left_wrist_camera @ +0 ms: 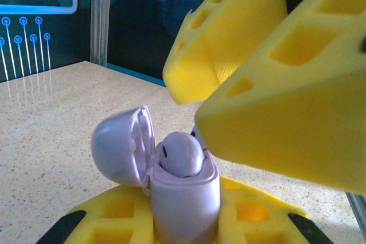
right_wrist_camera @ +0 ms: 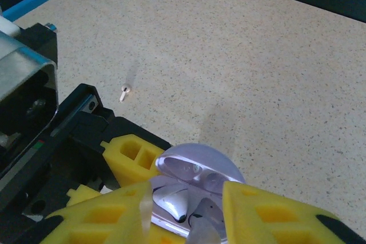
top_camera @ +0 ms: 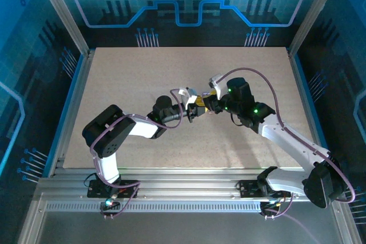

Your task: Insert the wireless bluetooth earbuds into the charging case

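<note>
The lavender charging case point(left_wrist_camera: 186, 198) stands upright with its lid point(left_wrist_camera: 117, 150) swung open, and my left gripper point(left_wrist_camera: 183, 224) is shut on its body. One earbud point(left_wrist_camera: 180, 154) sits in the case; the other earbud point(left_wrist_camera: 195, 132) peeks out behind a yellow finger. In the right wrist view, both earbuds point(right_wrist_camera: 171, 201) point(right_wrist_camera: 207, 216) lie in the case under the raised lid point(right_wrist_camera: 197, 167). My right gripper point(right_wrist_camera: 186, 198) hovers just over the case, open, its fingers either side of the second earbud. In the top view the left gripper point(top_camera: 191, 111) and right gripper point(top_camera: 207, 107) meet mid-table.
A tiny white bit point(right_wrist_camera: 124, 93) lies on the speckled tabletop point(right_wrist_camera: 257, 55) beyond the case. The left arm's black wrist point(right_wrist_camera: 34, 118) is close on the left. Open tabletop point(top_camera: 171, 72) stretches behind both grippers to the blue back wall.
</note>
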### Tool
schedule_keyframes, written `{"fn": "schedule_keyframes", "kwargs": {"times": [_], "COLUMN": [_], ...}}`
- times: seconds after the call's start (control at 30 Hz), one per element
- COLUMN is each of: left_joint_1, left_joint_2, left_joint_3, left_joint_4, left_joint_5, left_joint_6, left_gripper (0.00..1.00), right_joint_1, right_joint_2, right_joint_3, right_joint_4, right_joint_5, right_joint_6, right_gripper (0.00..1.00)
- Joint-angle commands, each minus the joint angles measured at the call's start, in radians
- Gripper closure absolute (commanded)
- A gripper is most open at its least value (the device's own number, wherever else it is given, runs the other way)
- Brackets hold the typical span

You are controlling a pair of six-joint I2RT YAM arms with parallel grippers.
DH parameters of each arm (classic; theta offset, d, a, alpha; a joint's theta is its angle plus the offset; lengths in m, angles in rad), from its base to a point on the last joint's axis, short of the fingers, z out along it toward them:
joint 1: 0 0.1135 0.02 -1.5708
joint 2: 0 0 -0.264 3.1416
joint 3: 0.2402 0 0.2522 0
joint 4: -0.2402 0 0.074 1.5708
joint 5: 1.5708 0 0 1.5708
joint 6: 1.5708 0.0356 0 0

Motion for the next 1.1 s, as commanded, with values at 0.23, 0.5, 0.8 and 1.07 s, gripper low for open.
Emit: {"fn": "schedule_keyframes", "kwargs": {"times": [0.23, 0.5, 0.8, 1.07], "left_joint_1": [0.009, 0.010, 0.009, 0.009], "left_joint_2": [-0.054, -0.076, -0.101, -0.101], "left_joint_3": [-0.036, -0.049, -0.059, -0.063], "left_joint_4": [0.063, 0.055, 0.030, 0.030], "left_joint_5": [0.001, 0.005, 0.005, 0.002], "left_joint_6": [0.042, 0.079, 0.107, 0.107], "left_gripper": [0.91, 0.91, 0.91, 0.91], "right_joint_1": [-0.102, -0.149, -0.154, -0.157], "right_joint_2": [-0.090, -0.052, -0.021, 0.015], "right_joint_3": [0.043, 0.145, 0.193, 0.196], "right_joint_4": [-0.053, -0.290, -0.432, -0.413], "right_joint_5": [-0.245, -0.429, -0.381, -0.379], "right_joint_6": [0.137, 0.235, 0.385, 0.426], "right_gripper": [0.53, 0.51, 0.47, 0.48]}}
